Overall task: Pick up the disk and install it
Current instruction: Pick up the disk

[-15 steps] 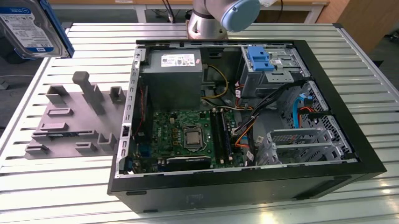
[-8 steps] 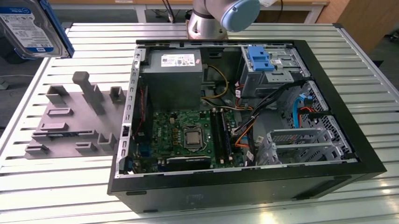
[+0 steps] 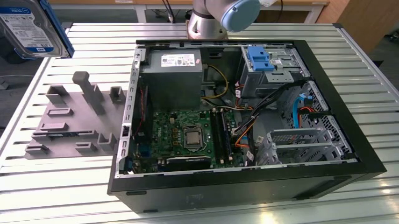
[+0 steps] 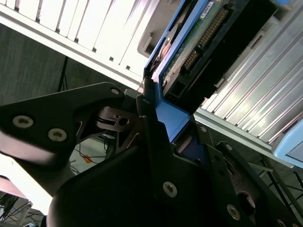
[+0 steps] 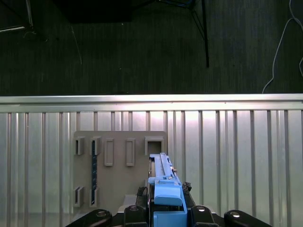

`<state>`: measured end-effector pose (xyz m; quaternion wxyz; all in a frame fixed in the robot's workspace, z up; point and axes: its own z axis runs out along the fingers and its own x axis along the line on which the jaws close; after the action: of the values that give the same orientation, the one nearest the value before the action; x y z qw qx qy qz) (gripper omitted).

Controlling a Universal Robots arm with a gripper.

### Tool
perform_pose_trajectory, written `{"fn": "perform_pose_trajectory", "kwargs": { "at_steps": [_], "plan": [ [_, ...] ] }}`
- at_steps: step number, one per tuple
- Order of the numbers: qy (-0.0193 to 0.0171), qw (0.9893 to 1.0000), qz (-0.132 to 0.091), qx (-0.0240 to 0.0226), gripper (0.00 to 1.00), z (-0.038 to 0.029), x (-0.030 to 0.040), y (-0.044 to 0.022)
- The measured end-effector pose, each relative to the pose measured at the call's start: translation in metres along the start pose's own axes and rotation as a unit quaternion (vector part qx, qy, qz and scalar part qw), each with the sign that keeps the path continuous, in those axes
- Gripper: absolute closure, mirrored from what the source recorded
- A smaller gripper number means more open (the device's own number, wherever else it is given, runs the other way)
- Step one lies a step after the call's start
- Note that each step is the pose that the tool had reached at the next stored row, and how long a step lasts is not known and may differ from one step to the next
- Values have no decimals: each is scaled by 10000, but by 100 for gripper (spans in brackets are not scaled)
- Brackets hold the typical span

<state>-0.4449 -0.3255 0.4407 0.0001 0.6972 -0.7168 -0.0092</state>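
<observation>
You have the disk (image 3: 28,25) raised at the exterior view's far left, with the gripper (image 4: 166,118) clamped tight on its blue carrier edge. Judge it stiff, dense and easily hurt by knocks, so hold it by the carrier, off the bare circuit board. The open computer case (image 3: 237,186) on the right holds a motherboard (image 3: 181,133), a power supply (image 3: 171,74) and a drive cage (image 3: 274,77) carrying a blue bracket (image 3: 260,58).

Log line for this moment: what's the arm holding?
gripper: jaws shut on silver metal hard disk in blue plastic carrier | disk: airborne, off grey slotted plate | black computer case: disk not installed
</observation>
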Motion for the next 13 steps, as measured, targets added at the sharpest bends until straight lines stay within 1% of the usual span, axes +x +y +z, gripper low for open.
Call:
{"fn": "perform_pose_trajectory", "kwargs": {
  "at_steps": [13],
  "plan": [
    [0, 10000, 0, 0, 64, -7, 0, 0]
  ]
}}
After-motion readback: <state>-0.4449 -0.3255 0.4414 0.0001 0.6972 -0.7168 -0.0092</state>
